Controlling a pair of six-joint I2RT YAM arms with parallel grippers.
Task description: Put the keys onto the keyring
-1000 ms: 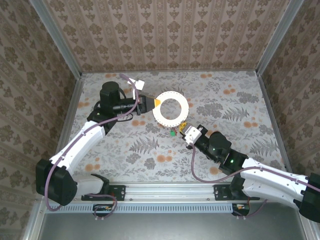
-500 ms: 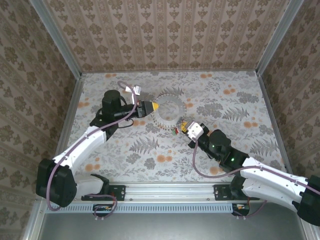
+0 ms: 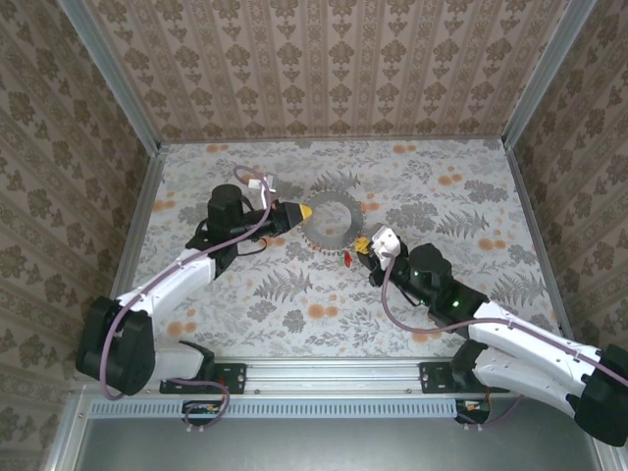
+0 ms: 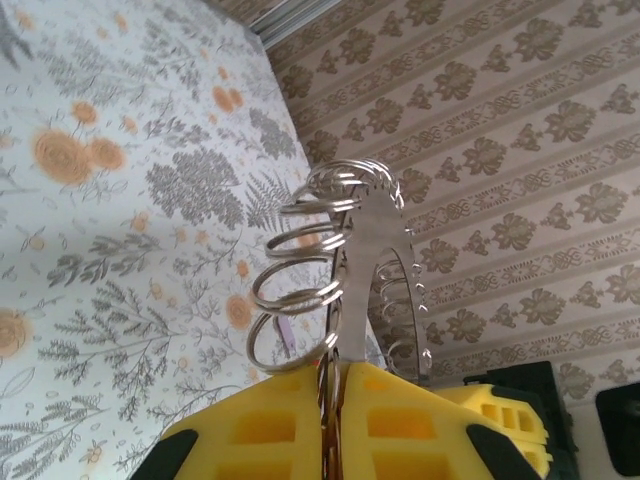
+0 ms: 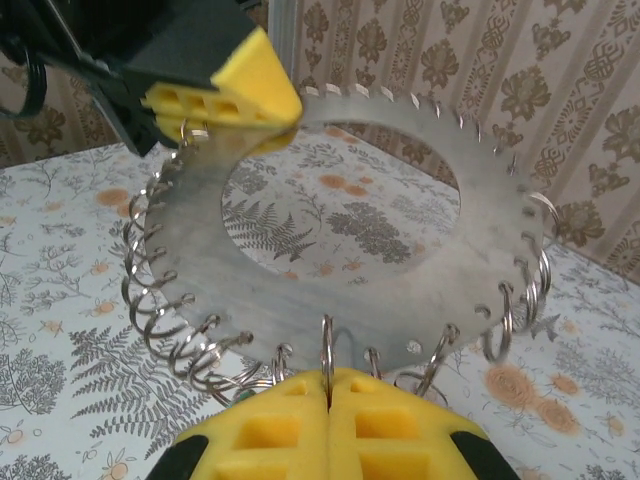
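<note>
L gripper (image 3: 306, 210): clamps keyring (image 5: 400, 290) rim | R gripper (image 5: 328, 385): pinching wire loop (image 5: 326, 345), prob.

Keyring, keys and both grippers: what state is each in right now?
keyring: held up off the table, tilted, gripped at two edges.
left gripper: shut on the keyring's edge.
right gripper: shut on a split ring at the keyring's near edge.
split ring: hooked on the toothed edge, pinched upright.
keys: red and green heads beside the right gripper; cannot tell if they are threaded on.
</note>
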